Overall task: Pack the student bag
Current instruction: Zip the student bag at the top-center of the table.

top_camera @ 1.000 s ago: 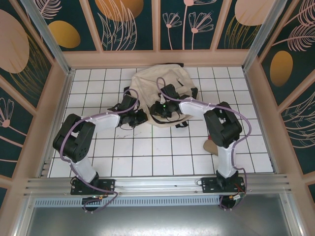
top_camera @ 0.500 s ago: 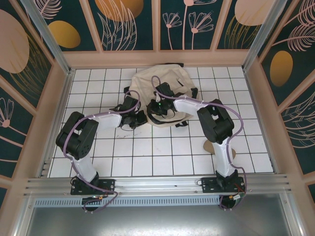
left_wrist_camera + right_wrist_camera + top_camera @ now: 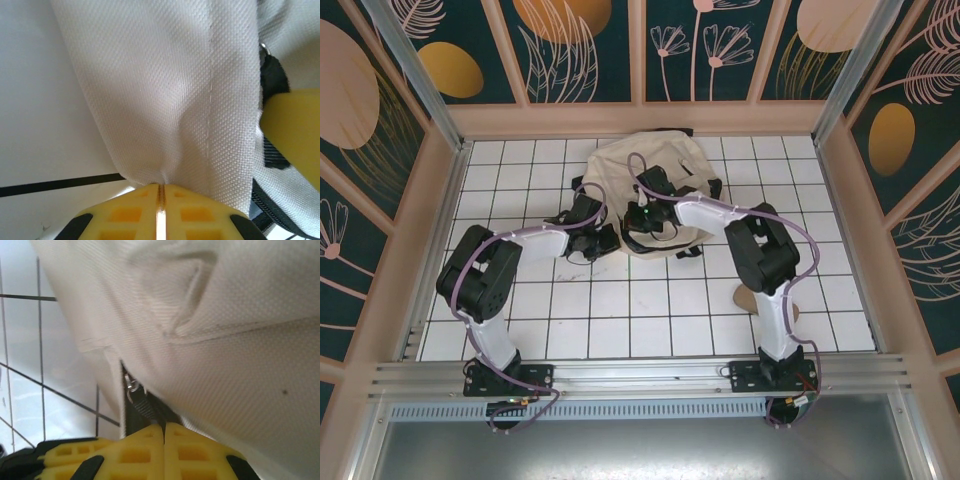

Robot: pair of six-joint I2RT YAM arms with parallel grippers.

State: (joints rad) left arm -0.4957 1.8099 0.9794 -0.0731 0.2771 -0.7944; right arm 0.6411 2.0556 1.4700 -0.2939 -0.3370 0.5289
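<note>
student bag (image 3: 165,90) in left gripper (image 3: 159,188)

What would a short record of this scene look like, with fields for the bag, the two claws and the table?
bag: cream backpack, lying at the far middle of the table
table: white tiled table
left gripper: shut on a fold of the backpack's cloth
right gripper: shut at the backpack's dark edge; a grip cannot be confirmed
arms: both reach to the backpack's near side
</note>
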